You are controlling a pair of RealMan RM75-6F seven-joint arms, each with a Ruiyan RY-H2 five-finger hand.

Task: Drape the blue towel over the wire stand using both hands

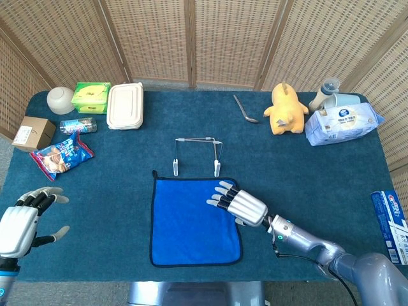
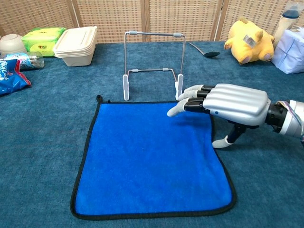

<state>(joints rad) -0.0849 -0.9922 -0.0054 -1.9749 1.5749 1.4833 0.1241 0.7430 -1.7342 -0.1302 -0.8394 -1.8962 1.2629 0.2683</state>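
Right hand over blue towel far-right corner (fingers spread).

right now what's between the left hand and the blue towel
Nothing: in the head view only bare table cloth lies between the left hand and the blue towel. The chest view doesn't show that hand.

The towel lies flat on the counter, just in front of the stand. The right hand hovers over the towel's right far corner; the left hand is well apart at the counter's near left. Behind the stand to the left sit a box, packet and bowl; to the right a spoon, toy and wipes.
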